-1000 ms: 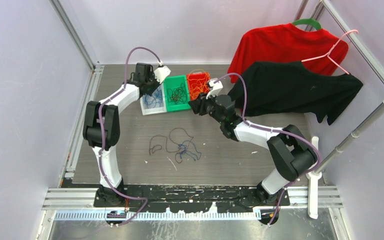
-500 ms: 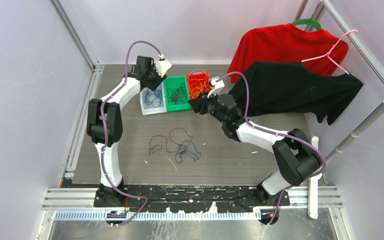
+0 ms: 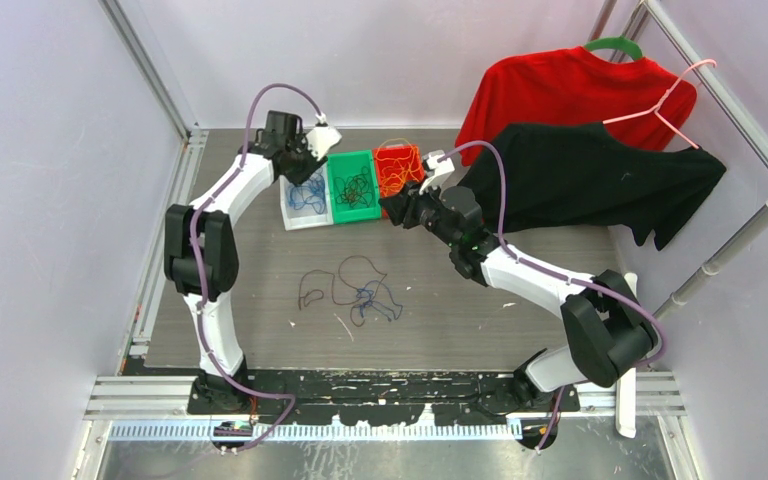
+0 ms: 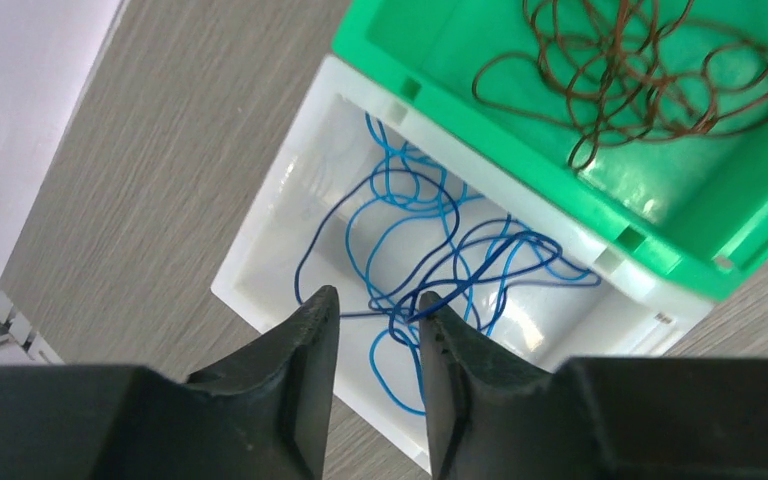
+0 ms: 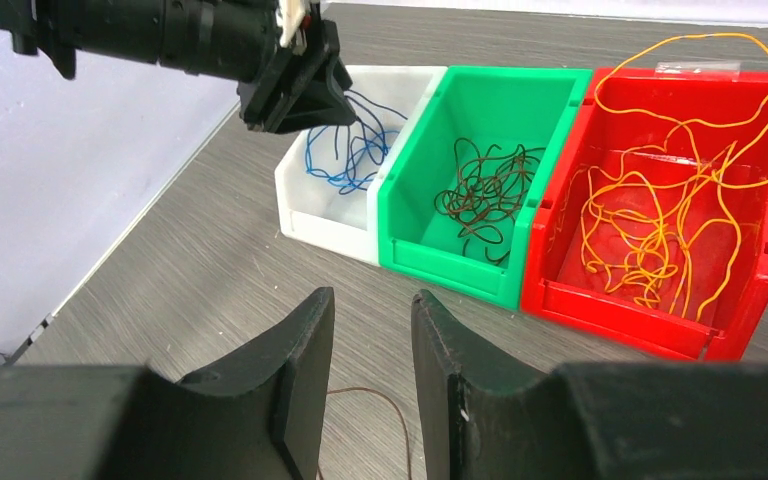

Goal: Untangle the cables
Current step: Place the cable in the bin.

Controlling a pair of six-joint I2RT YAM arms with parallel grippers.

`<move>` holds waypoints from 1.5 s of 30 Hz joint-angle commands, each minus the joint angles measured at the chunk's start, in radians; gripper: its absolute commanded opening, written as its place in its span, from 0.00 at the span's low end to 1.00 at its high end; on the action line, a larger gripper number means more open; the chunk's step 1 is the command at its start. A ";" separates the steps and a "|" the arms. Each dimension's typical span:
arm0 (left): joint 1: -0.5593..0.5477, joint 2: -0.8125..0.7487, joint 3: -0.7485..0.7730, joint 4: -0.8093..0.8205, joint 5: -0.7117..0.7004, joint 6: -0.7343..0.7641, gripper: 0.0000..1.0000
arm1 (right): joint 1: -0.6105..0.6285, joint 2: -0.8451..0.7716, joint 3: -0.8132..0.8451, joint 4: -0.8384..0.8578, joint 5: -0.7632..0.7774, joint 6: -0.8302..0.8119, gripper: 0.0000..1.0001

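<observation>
Left gripper [image 4: 375, 298], narrowly spread, over looped blue cables [image 4: 415, 195] in glossy white bin [image 4: 280, 225]; right gripper [image 5: 370, 300] spread above wood-grain table [image 5: 190, 270].

Bench [image 3: 440, 320]: grey wood-grain top, metal rails [image 3: 150, 290] along left and near edges.

Far side, left of centre: three open bins in row, side walls touching. White bin [image 5: 325, 225] leftmost, green bin [image 5: 440, 262] middle, red bin [image 5: 610, 305] rightmost.

Mid-bench, well apart from bins: loose cables [image 3: 360, 292] lying flat. Dark brown loops [image 3: 305, 290] spread to left and far side; blue clump [image 3: 368, 300] tangled at right end.

Short pale scrap [image 3: 343, 326] just nearer than tangle. Tiny pale specks [image 3: 505, 303] farther right.
</observation>
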State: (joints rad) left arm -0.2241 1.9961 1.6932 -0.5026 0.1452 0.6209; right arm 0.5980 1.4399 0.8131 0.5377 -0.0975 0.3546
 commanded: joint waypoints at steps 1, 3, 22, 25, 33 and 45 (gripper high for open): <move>0.007 -0.032 -0.060 0.097 -0.079 0.065 0.33 | -0.003 -0.041 0.006 0.021 -0.003 -0.010 0.40; 0.009 -0.021 -0.086 0.153 -0.101 0.080 0.32 | -0.003 -0.040 0.006 0.022 -0.001 -0.013 0.40; 0.073 -0.029 0.132 -0.167 0.062 0.139 0.81 | -0.004 -0.035 0.029 -0.009 -0.024 -0.014 0.40; 0.084 -0.027 0.155 -0.261 0.073 0.190 0.87 | -0.004 -0.047 0.029 -0.021 -0.026 -0.023 0.40; 0.093 -0.028 0.130 -0.301 0.075 0.281 0.95 | -0.003 -0.048 0.034 -0.026 -0.032 -0.025 0.41; 0.130 0.059 0.280 -0.472 0.187 0.210 1.00 | -0.003 0.189 0.218 0.102 -0.225 0.158 0.47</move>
State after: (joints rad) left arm -0.1238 2.0346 1.9209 -0.9192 0.2775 0.8742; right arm 0.5980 1.5307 0.9108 0.5251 -0.2024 0.4198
